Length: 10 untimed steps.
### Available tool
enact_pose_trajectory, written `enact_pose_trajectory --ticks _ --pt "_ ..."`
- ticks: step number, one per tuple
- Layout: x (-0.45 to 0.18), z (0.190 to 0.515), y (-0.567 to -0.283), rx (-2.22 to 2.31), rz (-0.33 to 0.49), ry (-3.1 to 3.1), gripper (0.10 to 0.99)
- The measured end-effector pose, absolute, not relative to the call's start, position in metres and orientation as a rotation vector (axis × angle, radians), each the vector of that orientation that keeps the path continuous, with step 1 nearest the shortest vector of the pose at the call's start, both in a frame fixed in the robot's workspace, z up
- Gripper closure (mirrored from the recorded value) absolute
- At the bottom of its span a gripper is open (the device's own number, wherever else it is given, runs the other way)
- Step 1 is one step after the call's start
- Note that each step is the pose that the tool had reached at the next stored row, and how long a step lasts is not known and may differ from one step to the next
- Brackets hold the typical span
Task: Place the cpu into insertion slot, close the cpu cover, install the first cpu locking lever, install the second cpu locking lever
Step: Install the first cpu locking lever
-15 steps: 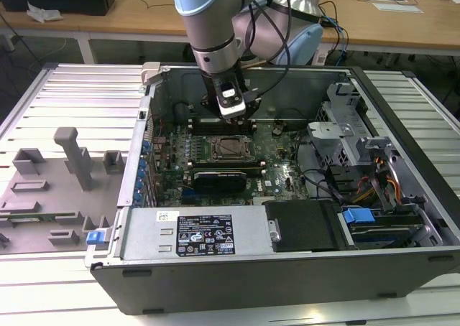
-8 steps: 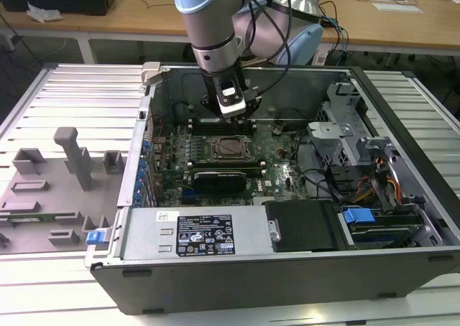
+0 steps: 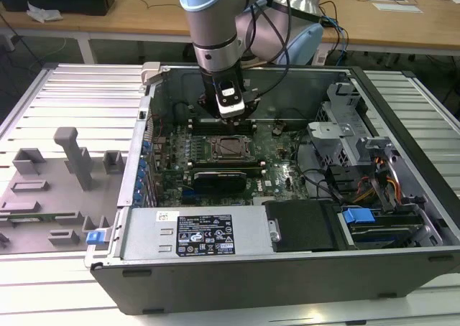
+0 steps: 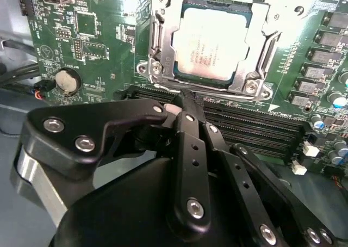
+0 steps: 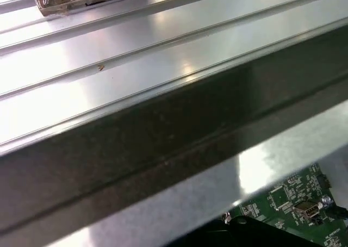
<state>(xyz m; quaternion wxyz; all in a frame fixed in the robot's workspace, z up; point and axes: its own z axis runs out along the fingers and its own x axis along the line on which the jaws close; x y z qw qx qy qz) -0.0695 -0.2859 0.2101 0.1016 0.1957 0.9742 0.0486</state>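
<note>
The cpu (image 4: 215, 43) lies flat in the insertion slot (image 3: 226, 148), its pale metal top showing through the window of the cpu cover (image 4: 163, 37), which is down over it. Thin metal locking levers run along the slot's sides (image 4: 270, 40). In the second wrist view my black gripper (image 4: 187, 101) is shut with its fingertips pressed together, and the tip sits right at the socket's near edge, beside the memory slots. In the exterior view the gripper (image 3: 231, 110) hangs inside the open computer case just behind the socket. I cannot tell whether the tip touches a lever.
Long black memory slots (image 4: 255, 122) lie next to the socket. A coin battery (image 4: 68, 79) sits on the green board. A grey power supply box (image 3: 194, 233) and a drive cage (image 3: 345, 136) crowd the case. Grey fixture blocks (image 3: 72, 157) stand outside. The case wall (image 5: 163, 143) is close.
</note>
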Motion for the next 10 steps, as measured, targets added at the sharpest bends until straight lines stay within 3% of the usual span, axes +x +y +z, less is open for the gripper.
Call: enact_pose_trajectory --ticks 6,10 --pt "-0.0695 0.2101 -0.2859 0.567 0.023 2.891 0.980" --pt "-0.0697 0.2101 -0.2896 0.564 0.010 2.893 0.980"
